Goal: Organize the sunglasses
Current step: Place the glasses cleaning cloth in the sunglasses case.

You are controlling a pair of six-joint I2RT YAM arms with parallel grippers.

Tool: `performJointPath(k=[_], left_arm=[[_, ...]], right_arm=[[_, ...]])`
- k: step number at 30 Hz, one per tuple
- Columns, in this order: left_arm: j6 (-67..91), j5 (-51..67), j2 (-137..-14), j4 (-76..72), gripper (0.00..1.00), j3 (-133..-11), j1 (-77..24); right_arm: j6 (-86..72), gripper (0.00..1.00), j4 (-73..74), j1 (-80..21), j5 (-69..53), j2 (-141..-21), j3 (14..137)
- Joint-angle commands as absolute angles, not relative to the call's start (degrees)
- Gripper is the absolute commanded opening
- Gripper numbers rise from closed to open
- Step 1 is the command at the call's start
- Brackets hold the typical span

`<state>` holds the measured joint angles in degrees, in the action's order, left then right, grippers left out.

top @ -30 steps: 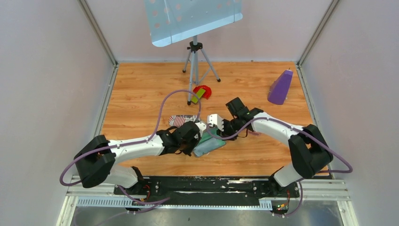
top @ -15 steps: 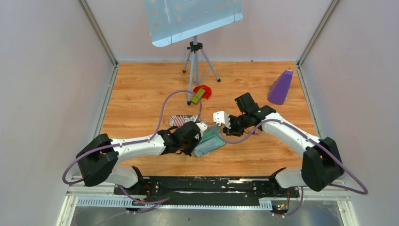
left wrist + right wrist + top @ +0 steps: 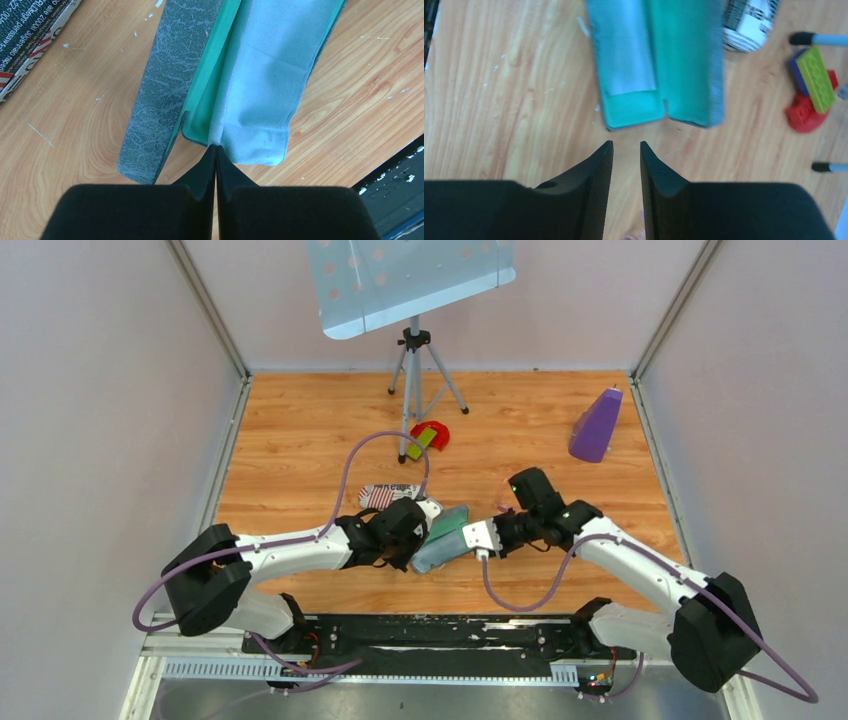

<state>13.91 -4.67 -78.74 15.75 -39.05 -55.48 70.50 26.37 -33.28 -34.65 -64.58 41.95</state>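
Trainee: Sunglasses first. Where are the thin-framed, translucent pale pink sunglasses (image 3: 634, 234)?

Operator: All I can make out is a pink sliver at the bottom edge of the right wrist view, down in the gap behind the fingers. It seems to lie on the wooden table (image 3: 300, 430) under the right arm, not in the case. The overhead view hides most of it.

Trainee: And the case?

Operator: The grey oblong hard case with green lining (image 3: 684, 65) lies open just ahead of the right gripper (image 3: 626, 146). A flat light blue-grey cloth (image 3: 270, 75) is spread in one half. The right fingers (image 3: 599, 170) stand a narrow gap apart with nothing between them.

Trainee: The left gripper (image 3: 216, 150)?

Operator: Pressed fully together, with its tips against the opposite end of the case, where the cloth's fold meets the lining. Whether a pinch of cloth is caught there, I cannot tell.

Trainee: So how would you do the next bit well?

Operator: I'd judge the glasses have yet to go in. Draw the right gripper back over them, widen it, take the frame at the bridge or a hinge, and close softly. Those slender arms will likely flex or slip. Let the left gripper steady the case, lower the glasses onto the cloth, and steer clear of the striped printed box (image 3: 385, 495) beside it.
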Motion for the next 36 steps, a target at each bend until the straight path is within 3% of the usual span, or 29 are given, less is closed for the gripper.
performJointPath(k=[1,11,36], left_arm=[[13.7,-4.2,-79.3,14.8,0.00,-40.2,-55.6],[13.5,-3.4,-80.8,14.9,0.00,-41.3,-55.6],[12.5,-1.4,-80.8,13.1,0.00,-39.8,-54.9]], right_arm=[[79.7,0.31,17.8,-37.9,-32.9,-62.5,35.8],[83.6,0.30,7.1,-44.3,-26.4,-72.7,35.7],[86.4,0.28,-2.6,-45.5,-22.3,-83.6,36.4]])
